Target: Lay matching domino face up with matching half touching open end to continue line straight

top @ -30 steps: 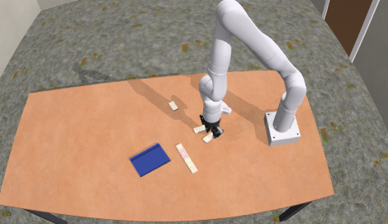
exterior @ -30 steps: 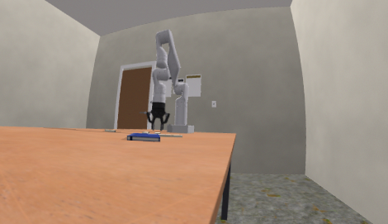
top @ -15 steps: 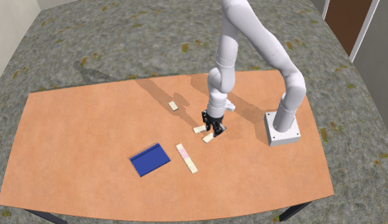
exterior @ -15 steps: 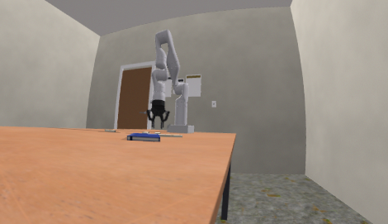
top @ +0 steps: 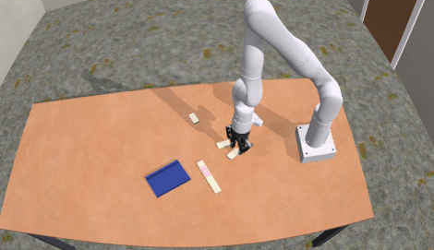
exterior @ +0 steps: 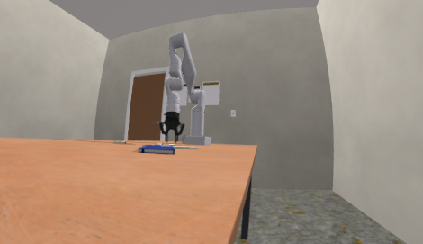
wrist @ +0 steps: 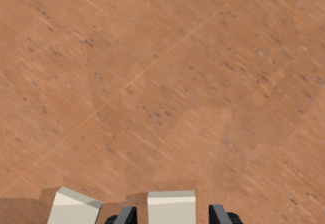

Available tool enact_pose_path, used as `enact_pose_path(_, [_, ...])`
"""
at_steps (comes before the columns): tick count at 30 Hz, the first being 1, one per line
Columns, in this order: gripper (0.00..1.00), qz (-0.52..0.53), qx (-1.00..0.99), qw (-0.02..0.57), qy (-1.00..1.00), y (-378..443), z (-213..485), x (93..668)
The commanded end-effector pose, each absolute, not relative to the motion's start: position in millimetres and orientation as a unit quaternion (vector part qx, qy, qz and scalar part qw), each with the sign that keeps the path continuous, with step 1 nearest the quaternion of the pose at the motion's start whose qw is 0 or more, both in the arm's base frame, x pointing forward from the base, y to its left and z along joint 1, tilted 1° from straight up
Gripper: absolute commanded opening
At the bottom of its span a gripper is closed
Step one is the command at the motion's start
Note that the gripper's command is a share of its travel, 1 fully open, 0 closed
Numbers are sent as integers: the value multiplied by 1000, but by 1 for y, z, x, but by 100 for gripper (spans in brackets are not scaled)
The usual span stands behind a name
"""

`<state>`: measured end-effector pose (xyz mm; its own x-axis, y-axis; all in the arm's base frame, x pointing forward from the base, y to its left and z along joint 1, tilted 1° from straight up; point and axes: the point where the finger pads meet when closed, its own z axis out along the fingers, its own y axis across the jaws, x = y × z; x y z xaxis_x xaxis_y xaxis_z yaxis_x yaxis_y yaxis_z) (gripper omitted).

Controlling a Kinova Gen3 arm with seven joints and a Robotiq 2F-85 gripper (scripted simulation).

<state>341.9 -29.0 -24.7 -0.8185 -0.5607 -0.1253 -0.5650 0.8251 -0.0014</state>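
Observation:
My gripper (top: 240, 147) is low over the table, pointing straight down. In the wrist view its fingers stand on either side of a blank, face-down domino (wrist: 171, 209), with a gap on each side. That domino lies flat at the fingers (top: 232, 154). A second face-down domino (top: 223, 144) (wrist: 74, 207) lies just beside it, turned at an angle. A third face-down domino (top: 194, 118) lies farther back left. The face-up line (top: 209, 176) with pink pips lies in front of them, apart from the gripper.
A blue book (top: 167, 177) lies flat left of the line; it also shows in the exterior view (exterior: 156, 149). The arm's base (top: 316, 144) stands to the right. The gripper (exterior: 173, 134) shows small and far in that view.

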Motion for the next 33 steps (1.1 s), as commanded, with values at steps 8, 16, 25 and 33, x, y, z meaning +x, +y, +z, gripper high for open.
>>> enact_pose_path(8, [49,17,-295,61,953,-29,-37,342])
enact_pose_path(16, [49,17,-295,61,953,-29,-39,342])
enact_pose_path(25, [49,17,-295,61,953,-29,-39,342])
enact_pose_path(33, [31,17,-295,61,953,-29,-39,342])
